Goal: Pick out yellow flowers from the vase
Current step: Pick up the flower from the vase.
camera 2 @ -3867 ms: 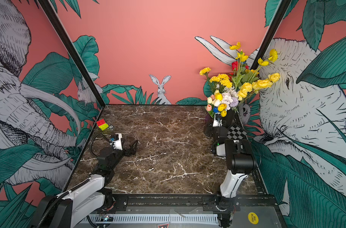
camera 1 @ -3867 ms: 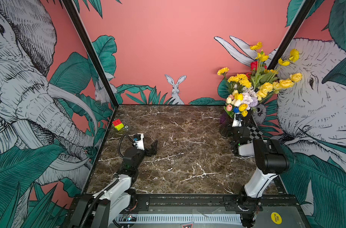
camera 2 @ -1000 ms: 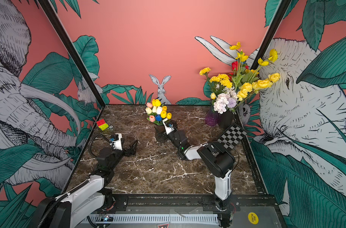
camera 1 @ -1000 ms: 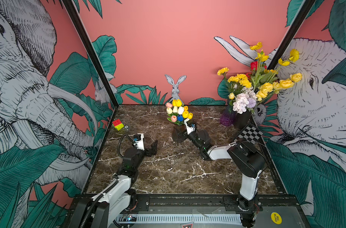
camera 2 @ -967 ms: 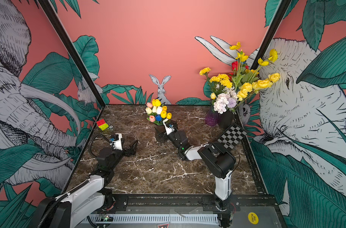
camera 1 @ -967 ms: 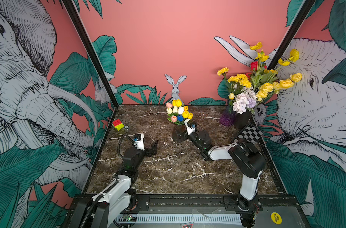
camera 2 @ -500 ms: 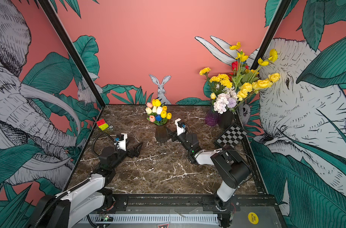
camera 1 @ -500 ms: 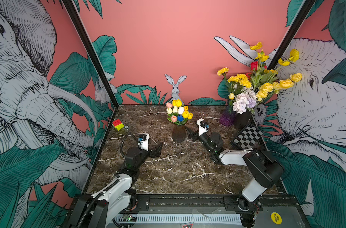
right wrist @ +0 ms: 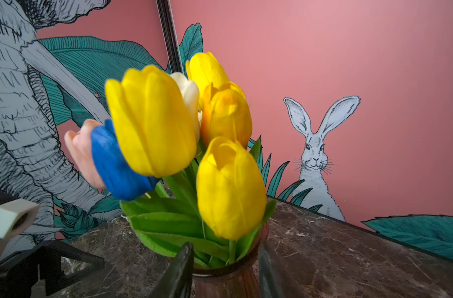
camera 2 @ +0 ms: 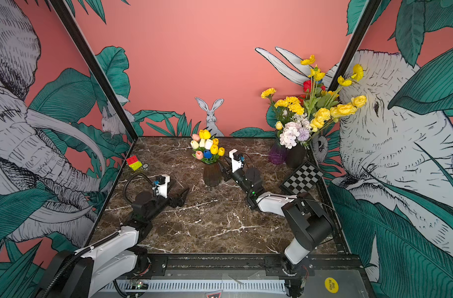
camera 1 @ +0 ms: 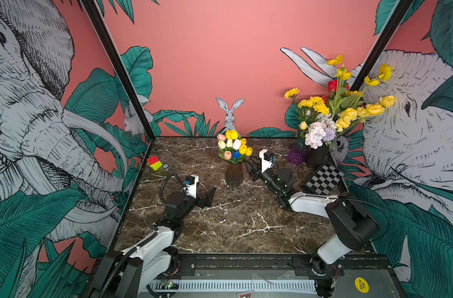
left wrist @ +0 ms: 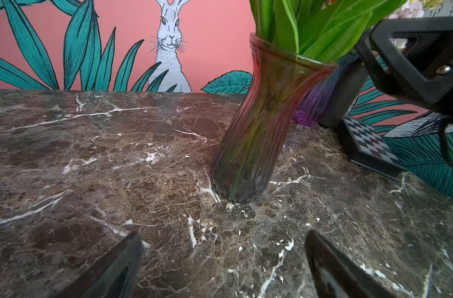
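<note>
**Right gripper straddling a tulip stem at the vase mouth**

At the far left edge of the marble table (camera 1: 228, 222), a Rubik's cube (camera 1: 154, 162) is lying by the wall. The left gripper (camera 1: 211, 196) is hovering low over the marble, just short of the ribbed glass vase (camera 1: 233, 175). Its jaws are standing wide apart with nothing between them, as the left wrist view (left wrist: 220, 271) shows.

The vase is standing upright mid-table, near the back wall. It is holding the yellow tulips (camera 1: 231, 134) among white, pink and blue ones.

The right gripper (camera 1: 248, 165) is reaching in at the vase's rim from the right. In the right wrist view, its fingers (right wrist: 180, 271) are sitting partway apart. They are flanking the stem of the nearest yellow tulip (right wrist: 229, 191) without visibly touching it.

Further right, in the back corner, a purple vase (camera 1: 296, 154) and a black vase (camera 1: 317, 156) are standing side by side. They are carrying a tall bouquet with many yellow blooms (camera 1: 349, 114). A small chessboard (camera 1: 323, 178) is lying just in front of them.
</note>
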`<state>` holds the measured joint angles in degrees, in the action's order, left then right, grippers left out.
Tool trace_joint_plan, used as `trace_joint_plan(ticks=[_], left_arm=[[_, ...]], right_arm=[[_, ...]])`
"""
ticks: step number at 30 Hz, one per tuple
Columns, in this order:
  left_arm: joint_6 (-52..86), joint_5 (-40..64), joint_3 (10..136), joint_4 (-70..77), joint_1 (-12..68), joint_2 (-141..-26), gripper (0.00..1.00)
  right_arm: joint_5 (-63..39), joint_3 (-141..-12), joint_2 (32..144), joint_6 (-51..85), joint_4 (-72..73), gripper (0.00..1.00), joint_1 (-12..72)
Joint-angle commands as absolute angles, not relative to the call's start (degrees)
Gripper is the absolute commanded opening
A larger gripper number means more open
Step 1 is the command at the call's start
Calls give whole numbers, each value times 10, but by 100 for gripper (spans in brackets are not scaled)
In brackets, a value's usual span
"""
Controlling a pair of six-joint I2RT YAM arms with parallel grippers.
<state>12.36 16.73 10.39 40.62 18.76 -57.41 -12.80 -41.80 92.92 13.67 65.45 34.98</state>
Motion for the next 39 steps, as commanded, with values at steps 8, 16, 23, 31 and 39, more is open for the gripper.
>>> trace_joint_plan(ticks=[8,16,23,31,39], left_arm=[[114,171,120,413,192,-564,99],[113,172,120,412,192,-563,99],[113,171,122,407,193,-559,99],[112,169,123,400,193,-554,99],[114,167,124,396,194,-553,99]], right_arm=[[-143,-449,954,163,665,27,350],[-147,-460,960,169,660,19,351],[-147,-470,963,170,652,14,350],[-144,-473,961,176,645,10,350],[-128,-463,923,178,627,3,350]])
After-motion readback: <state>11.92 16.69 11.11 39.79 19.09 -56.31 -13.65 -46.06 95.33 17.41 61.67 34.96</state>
